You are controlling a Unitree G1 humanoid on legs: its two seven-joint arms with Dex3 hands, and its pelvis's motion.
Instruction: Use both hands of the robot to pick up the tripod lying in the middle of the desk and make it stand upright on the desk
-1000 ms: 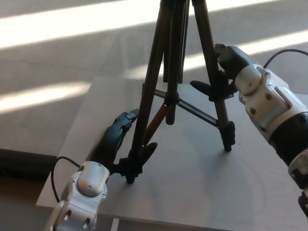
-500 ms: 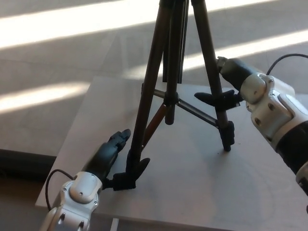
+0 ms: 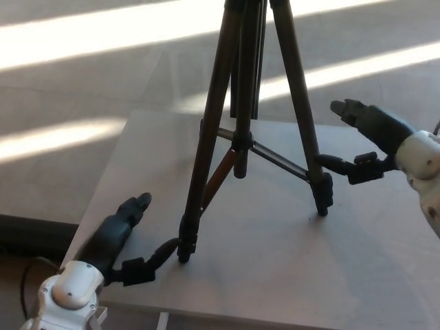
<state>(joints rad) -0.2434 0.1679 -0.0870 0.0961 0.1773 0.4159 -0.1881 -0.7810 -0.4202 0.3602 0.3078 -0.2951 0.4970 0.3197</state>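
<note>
The dark tripod [image 3: 242, 130] stands upright on the grey desk [image 3: 261, 261], its legs spread and its top cut off by the upper edge of the head view. One foot [image 3: 184, 253] rests near the front left, another [image 3: 323, 203] at the right. My left hand [image 3: 127, 237] is at the lower left, open, its thumb tip close beside the front-left foot and the fingers apart from the leg. My right hand [image 3: 368, 141] is at the right, open, with its thumb just right of the right leg and holding nothing.
The desk's left edge [image 3: 96, 199] and front edge drop to a tiled floor with bright sunlight bands [image 3: 89, 41]. A dark strip [image 3: 27, 230] lies on the floor at the far left.
Both hands have let go of the tripod legs and drawn outward, the left down and left, the right to the right. The tripod stays standing.
</note>
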